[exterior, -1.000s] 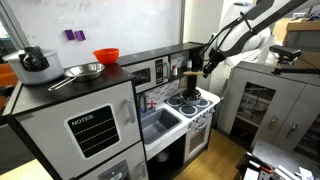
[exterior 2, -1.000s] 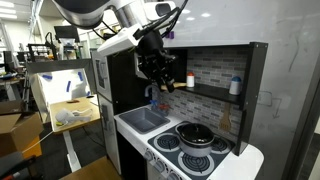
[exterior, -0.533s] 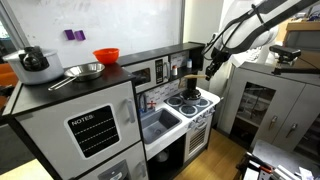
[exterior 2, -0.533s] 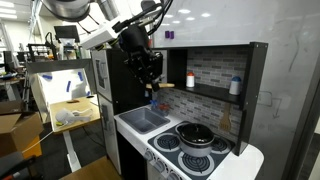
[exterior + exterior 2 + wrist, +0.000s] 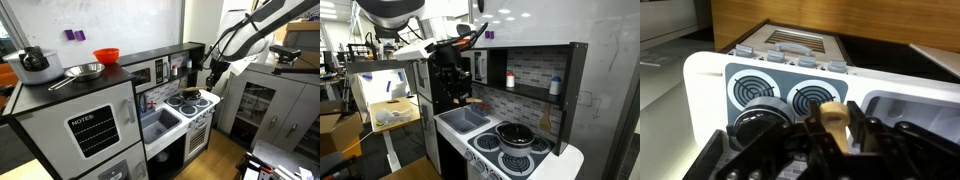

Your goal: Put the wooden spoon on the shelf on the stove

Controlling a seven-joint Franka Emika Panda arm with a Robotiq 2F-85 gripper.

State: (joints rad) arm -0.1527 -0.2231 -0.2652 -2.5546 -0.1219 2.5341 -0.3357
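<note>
In the wrist view my gripper (image 5: 837, 126) is shut on the wooden spoon (image 5: 834, 118), whose light-brown handle end sticks up between the black fingers (image 5: 862, 128). Beyond it lies the white stove (image 5: 710, 75) with round black burners. In both exterior views the gripper (image 5: 210, 76) (image 5: 455, 88) hangs in front of the toy kitchen, out of the dark shelf niche (image 5: 176, 68) (image 5: 528, 72) and above the stove (image 5: 192, 101) (image 5: 510, 150) and sink side. The spoon is small but can be made out there.
A black pot (image 5: 516, 134) sits on a back burner. Two small bottles (image 5: 510, 79) (image 5: 554, 86) stand in the shelf. The grey sink (image 5: 462, 120) (image 5: 912, 108) lies beside the stove. A red bowl (image 5: 106, 56), a metal pan (image 5: 82, 71) and a pot (image 5: 33, 62) stand on the grey cabinet.
The gripper has drawn back out of the shelf niche with the spoon in it and dropped a little, away from the back wall toward the front of the kitchen.
</note>
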